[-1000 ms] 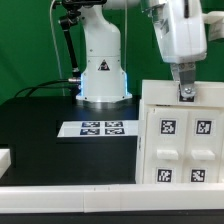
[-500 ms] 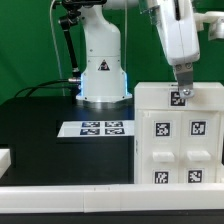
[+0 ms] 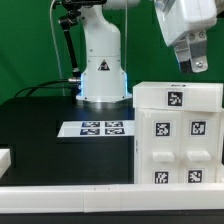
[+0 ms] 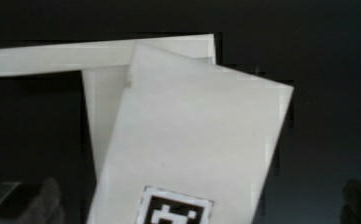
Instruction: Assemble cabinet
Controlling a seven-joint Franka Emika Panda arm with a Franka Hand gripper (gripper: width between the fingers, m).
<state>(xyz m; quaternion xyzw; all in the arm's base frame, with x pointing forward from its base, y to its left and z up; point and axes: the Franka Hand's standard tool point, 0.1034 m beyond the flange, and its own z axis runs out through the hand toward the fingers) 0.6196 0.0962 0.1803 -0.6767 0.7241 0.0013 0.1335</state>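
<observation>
Black table (image 3: pixel 35 120) (cabinet (image 3: pixel 178 140), marker board (image 3: pixel 96 129))

The exterior view faces the table from its front edge, while the wrist view looks down closely onto the cabinet (image 3: pixel 178 135) (image 4: pixel 168 130), their shared part

No readable text; only fiducial tags on cabinet (image 3: pixel 178 135), marker board (image 3: pixel 98 128)

The cabinet (image 3: pixel 178 135) is set on the table (image 3: pixel 40 140) at the exterior view's right, with the marker board (image 3: pixel 98 128) laid just beside it at its left.
</observation>
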